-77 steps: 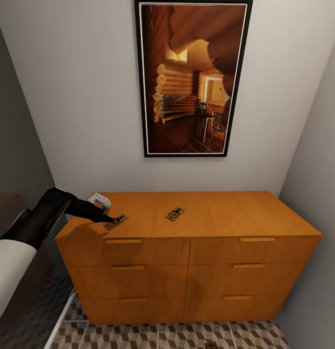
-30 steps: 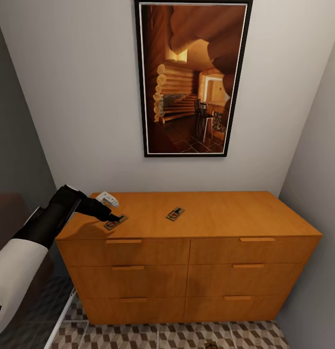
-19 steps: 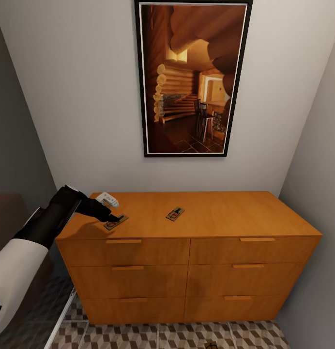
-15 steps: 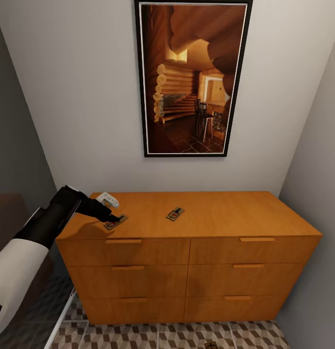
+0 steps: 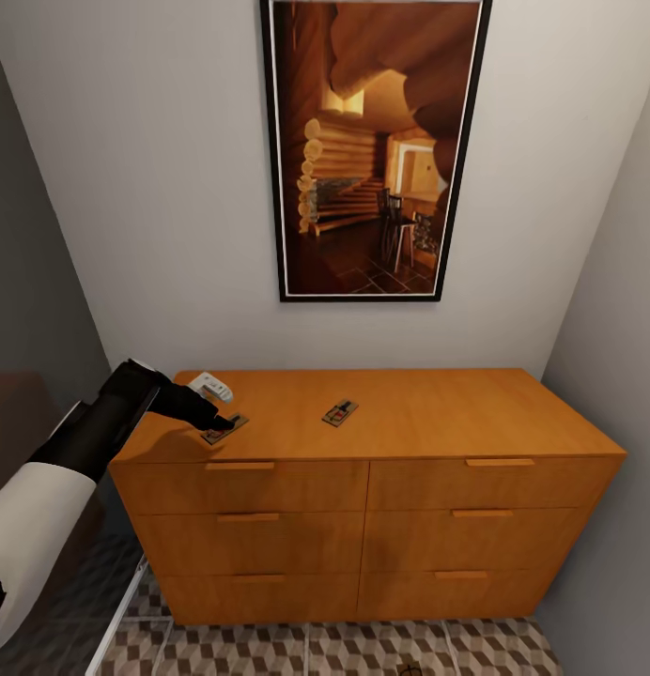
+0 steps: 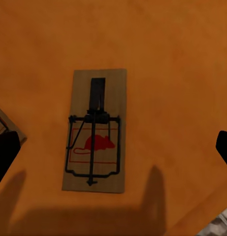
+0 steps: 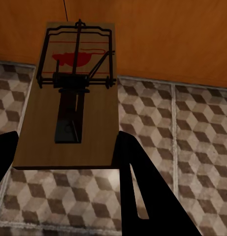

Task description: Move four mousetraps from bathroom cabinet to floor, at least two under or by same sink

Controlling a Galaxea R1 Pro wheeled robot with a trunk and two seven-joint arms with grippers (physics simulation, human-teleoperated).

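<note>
While the left end effector [image 5: 222, 423] hovers wide open over a mousetrap [image 6: 95, 131] on the cabinet [image 5: 363, 488] | right end effector [image 7: 64, 147] clamps another mousetrap [image 7: 69, 98] above the bathroom floor [image 7: 192, 137] | tip: descend straight, pinch the long edges (avoid the spring)

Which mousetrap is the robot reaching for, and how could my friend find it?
Find the wide orange-brown cabinet under the big framed picture. Three mousetraps lie on its top: one near the middle, one by the front left corner and another close beside that one, hidden behind the left hand. The corner one is it, because the black left hand sits right over it, open, while the middle one lies alone.
</note>
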